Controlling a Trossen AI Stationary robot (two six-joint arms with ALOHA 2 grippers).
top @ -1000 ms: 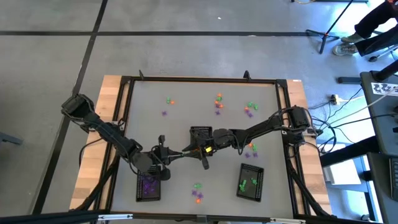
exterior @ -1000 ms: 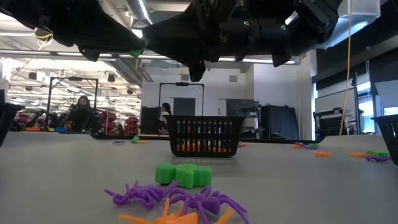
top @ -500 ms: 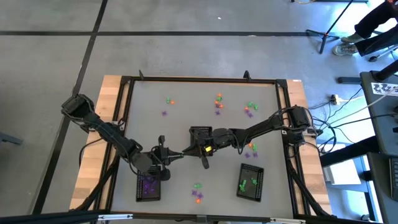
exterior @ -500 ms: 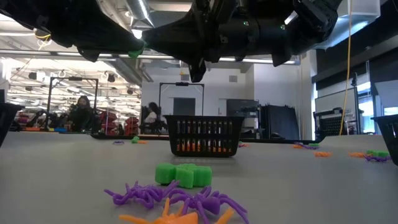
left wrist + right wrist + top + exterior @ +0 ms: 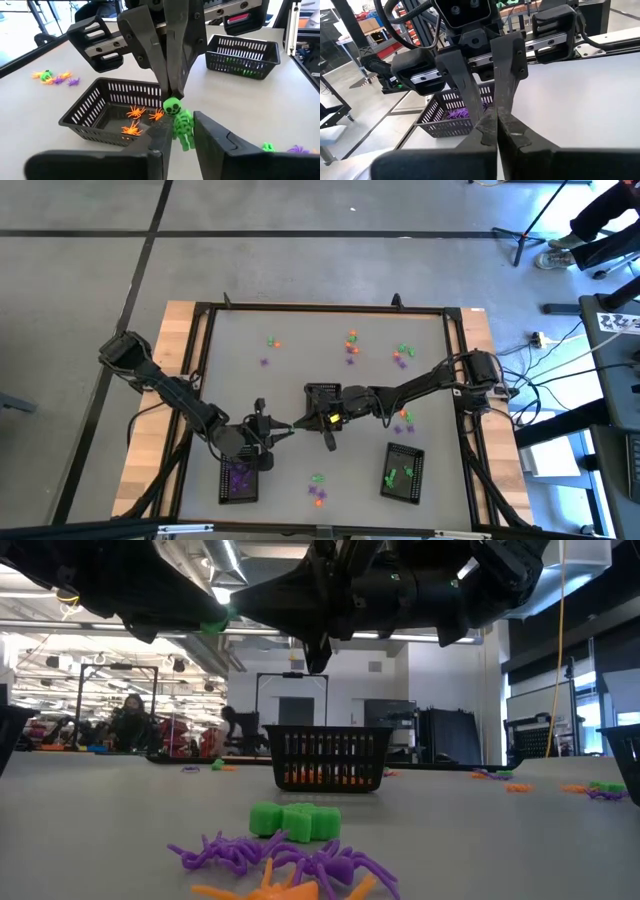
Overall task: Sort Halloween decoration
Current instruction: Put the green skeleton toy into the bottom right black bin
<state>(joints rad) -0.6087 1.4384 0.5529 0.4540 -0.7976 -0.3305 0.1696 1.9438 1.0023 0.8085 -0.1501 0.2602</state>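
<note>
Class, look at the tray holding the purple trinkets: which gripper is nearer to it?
The left. The left gripper hangs just up and to the right of the purple tray in the high view, while the right gripper is farther right, by the middle tray.

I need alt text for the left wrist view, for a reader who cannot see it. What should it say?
A green skeleton figure hangs between two grippers: the right gripper pinches its head from above, while the left gripper flanks its body. Behind it, a black mesh tray holds orange spiders, and a second tray holds green pieces.
</note>
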